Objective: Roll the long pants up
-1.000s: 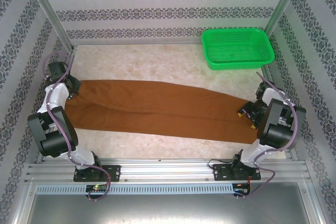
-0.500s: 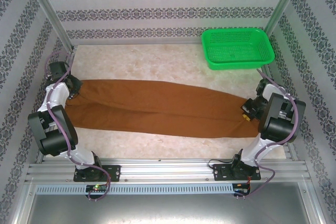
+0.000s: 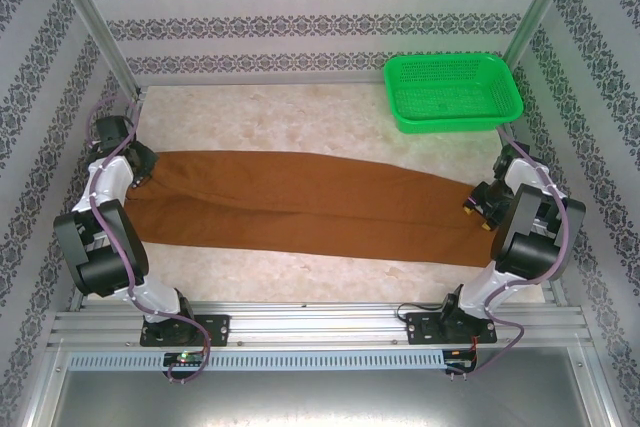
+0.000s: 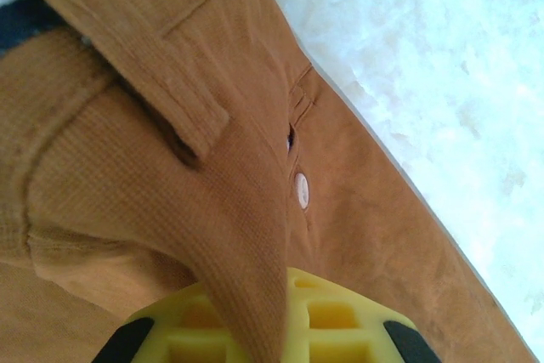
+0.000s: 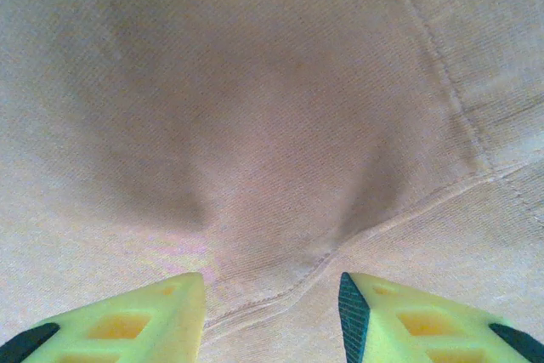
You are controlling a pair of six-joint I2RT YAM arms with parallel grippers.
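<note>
The long pants point(image 3: 300, 209) lie stretched flat across the table point(image 3: 280, 112), waistband left, cuffs right. Up close, the left gripper point(image 4: 263, 333) pinches a waistband fold beside a pale button point(image 4: 301, 190); the right gripper point(image 5: 272, 282) stands spread over a seam. A green basket point(image 3: 452, 95) sits apart, far right corner

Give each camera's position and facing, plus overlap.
Top external: above and behind the robot, looking down on table, long pants, green basket; left gripper and right gripper show.
Left wrist: at the left gripper, facing the waistband; two yellow fingers.
Right wrist: at the right gripper, facing the cloth; two fingertips apart.
Shared: the pants in all.
</note>
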